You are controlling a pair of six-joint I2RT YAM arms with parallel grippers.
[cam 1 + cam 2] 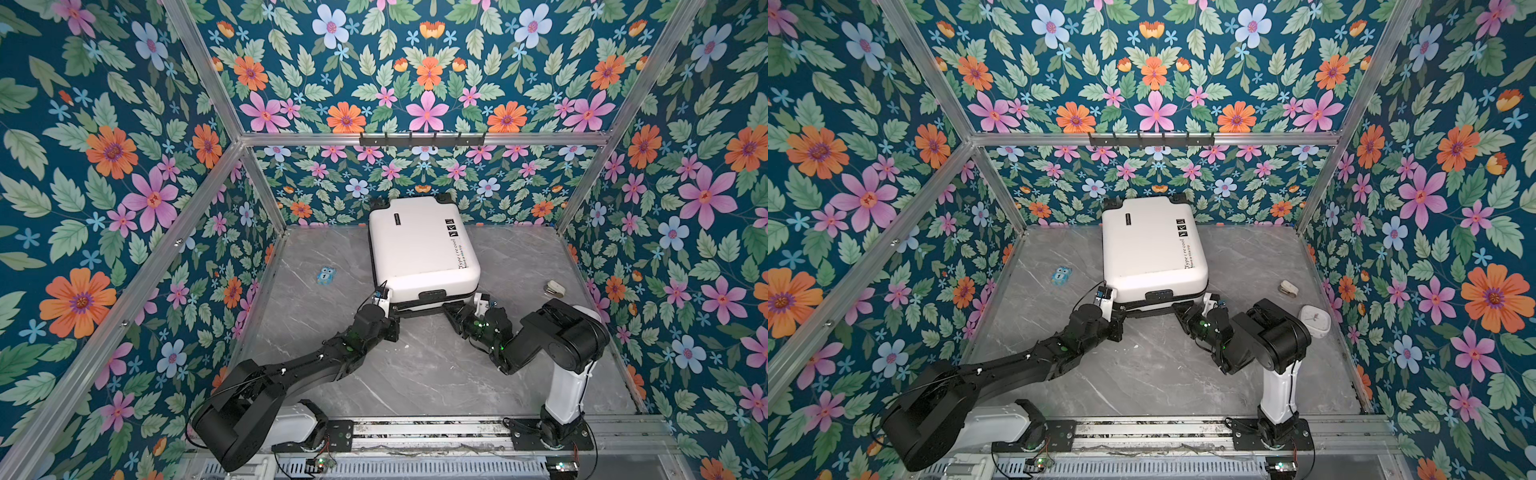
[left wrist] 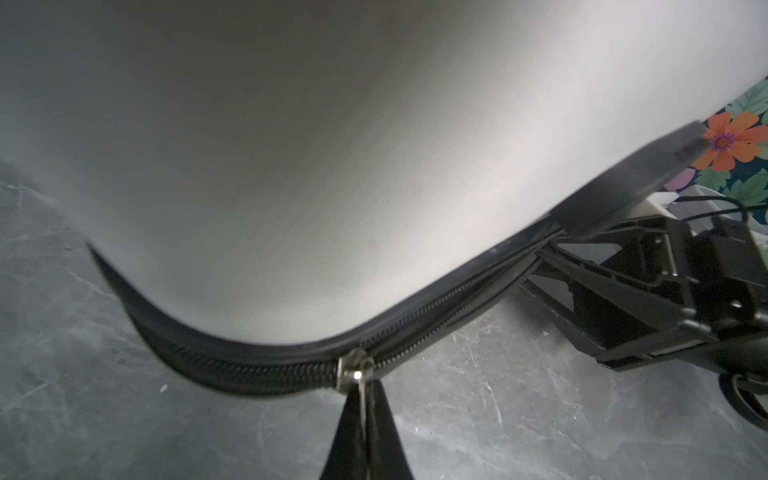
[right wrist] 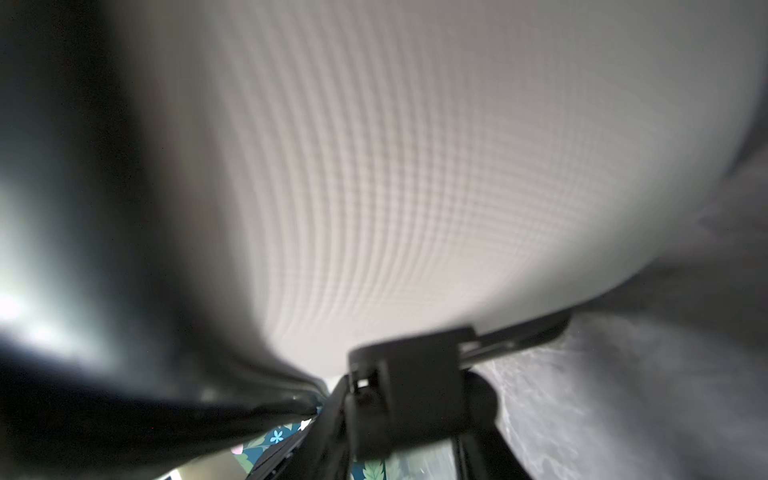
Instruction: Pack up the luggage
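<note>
And there was the white hard-shell suitcase [image 1: 419, 245], lying flat at the back-centre of the grey marble tabletop [image 1: 415, 374], wheels toward the rear wall. Black print on the shell read "have a nice trip" beneath a larger line ending in "cool"; the rest was too small to read. The left gripper [image 2: 363, 399] was pinched tight on the silver zipper pull [image 2: 356, 374] at the near left corner. The right gripper [image 1: 451, 309] sat at the suitcase's near edge. With its wrist view badly blurred, I couldn't tell whether those jaws gripped anything.
</note>
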